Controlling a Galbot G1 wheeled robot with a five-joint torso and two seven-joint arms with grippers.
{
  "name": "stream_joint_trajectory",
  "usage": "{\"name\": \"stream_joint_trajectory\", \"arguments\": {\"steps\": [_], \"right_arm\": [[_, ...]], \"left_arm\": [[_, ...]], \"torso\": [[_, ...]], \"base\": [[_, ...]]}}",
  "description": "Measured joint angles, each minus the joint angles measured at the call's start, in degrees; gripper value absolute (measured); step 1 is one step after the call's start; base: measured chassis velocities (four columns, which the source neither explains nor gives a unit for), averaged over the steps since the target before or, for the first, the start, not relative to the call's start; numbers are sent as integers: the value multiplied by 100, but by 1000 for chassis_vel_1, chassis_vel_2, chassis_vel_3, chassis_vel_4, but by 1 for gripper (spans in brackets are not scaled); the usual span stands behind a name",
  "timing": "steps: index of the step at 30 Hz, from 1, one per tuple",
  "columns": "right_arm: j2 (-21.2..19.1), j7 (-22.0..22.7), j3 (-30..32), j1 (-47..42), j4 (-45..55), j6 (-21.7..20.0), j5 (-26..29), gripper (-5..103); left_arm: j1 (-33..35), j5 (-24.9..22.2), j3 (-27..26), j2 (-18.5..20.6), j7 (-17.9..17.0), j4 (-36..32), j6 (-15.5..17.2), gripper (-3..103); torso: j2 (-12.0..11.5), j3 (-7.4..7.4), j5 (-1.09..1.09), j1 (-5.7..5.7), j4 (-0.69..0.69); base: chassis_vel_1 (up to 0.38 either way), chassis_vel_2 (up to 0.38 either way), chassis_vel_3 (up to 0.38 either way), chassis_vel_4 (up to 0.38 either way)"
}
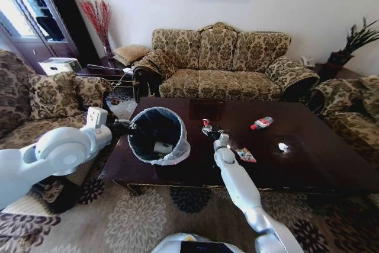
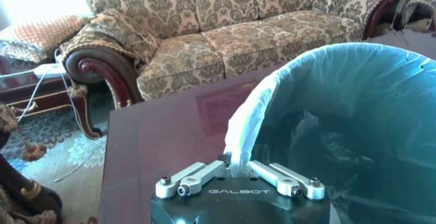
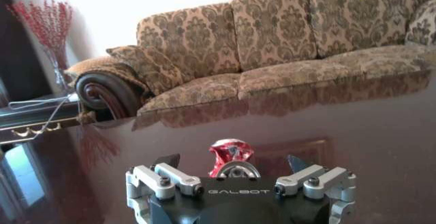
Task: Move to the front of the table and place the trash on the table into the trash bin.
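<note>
Trash lies scattered over the dark table (image 1: 320, 164) in the head view: a crushed red-white can (image 1: 206, 124) near the middle, a clear bottle (image 1: 261, 122) with a red label beyond it to the right, a colourful wrapper (image 1: 246, 156) nearer the front edge, and a crumpled white paper bit (image 1: 283, 147) farther right. The trash bin (image 1: 177, 146) is tipped toward the camera over the table's left end, a white paper cup (image 1: 162, 147) inside. The left gripper (image 1: 127, 125) holds the bin at its rim; the right gripper (image 1: 214, 131) sits just beside the can.

From the left wrist, the left gripper (image 2: 239, 172) is pinched on the bin's whitish bag (image 2: 253, 112) at the rim.

From the right wrist, the right gripper (image 3: 234, 162) has its jaws spread, the can (image 3: 230, 153) standing between them, untouched by either finger.
</note>
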State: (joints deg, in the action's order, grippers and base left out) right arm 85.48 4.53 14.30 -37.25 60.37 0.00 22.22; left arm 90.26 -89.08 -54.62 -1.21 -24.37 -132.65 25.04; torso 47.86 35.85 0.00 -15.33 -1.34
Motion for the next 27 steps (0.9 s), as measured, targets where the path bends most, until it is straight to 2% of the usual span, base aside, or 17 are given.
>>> {"name": "stream_joint_trajectory", "arguments": {"steps": [6,12,13,16,19,21,23,24,27], "right_arm": [[146,-62,68,241,-569,74,-117,100],[205,-215,33,339,-897,68,9,98],[236,-237,33,357,-981,87,9,89],[252,-261,26,360,-1010,111,11,84],[257,-282,-3,355,-999,128,30,68],[263,-282,-4,360,-1003,136,31,68],[270,-282,2,391,-1020,151,30,57],[270,-282,2,391,-1020,151,30,57],[256,-277,6,396,-1002,154,32,48]], "left_arm": [[36,6,5,0,4,-23,-25,0],[98,-1,10,1,18,6,-87,0],[127,1,11,0,21,11,-104,0],[150,4,13,0,32,21,-117,0],[158,9,13,-15,46,60,-124,0],[160,15,13,-18,51,68,-124,0],[161,24,14,-25,72,81,-127,0],[161,24,14,-25,72,81,-127,0],[158,32,14,-29,94,109,-133,0]], "torso": [[0,0,1,2,-1],[0,0,0,2,-2],[0,0,0,2,-2],[0,0,0,2,-1],[0,0,0,2,-2],[0,0,0,2,-2],[0,0,0,2,-2],[0,0,0,2,-2],[0,0,1,2,-1]], "base": [[0,0,0,0],[0,0,0,0],[0,0,0,0],[0,0,0,0],[0,0,0,0],[0,0,0,0],[0,0,0,0],[0,0,0,0],[0,0,0,0]]}}
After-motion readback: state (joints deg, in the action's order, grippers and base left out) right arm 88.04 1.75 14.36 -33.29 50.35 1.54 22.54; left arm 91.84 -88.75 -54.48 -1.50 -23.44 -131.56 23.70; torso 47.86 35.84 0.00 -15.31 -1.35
